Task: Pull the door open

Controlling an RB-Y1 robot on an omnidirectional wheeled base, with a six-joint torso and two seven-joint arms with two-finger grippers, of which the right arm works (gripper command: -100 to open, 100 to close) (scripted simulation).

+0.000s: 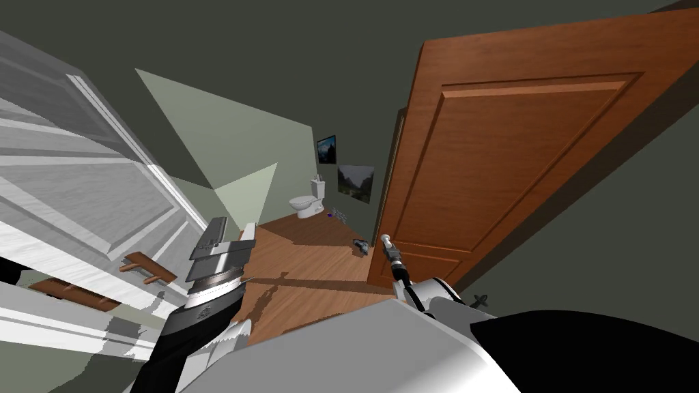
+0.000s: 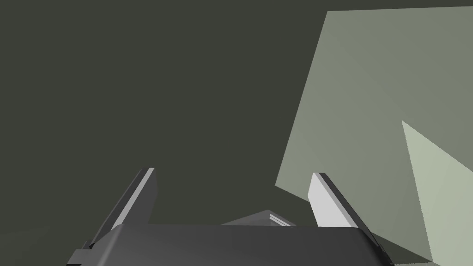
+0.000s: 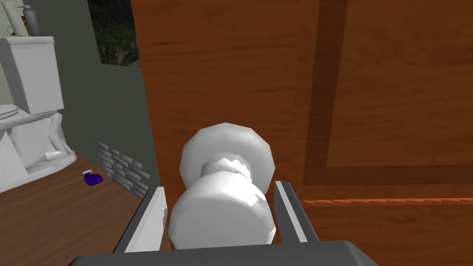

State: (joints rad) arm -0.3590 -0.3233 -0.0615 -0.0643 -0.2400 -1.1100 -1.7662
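The right gripper (image 3: pixel 219 186), at lower centre of the wrist frame, is clamped on the round white knob (image 3: pixel 221 221) of the brown panelled door (image 3: pixel 379 92), found ajar. Slippage off the smooth knob is risked if it is pulled off-arc. The left gripper (image 2: pixel 234 172) is spread and empty.

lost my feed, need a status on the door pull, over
Left gripper open, raised. Right gripper shut on white door knob. Brown door ajar, toilet beyond. Small grey object on floor by door edge.

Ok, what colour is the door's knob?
White; the round faceted knob shows best in the right wrist view.
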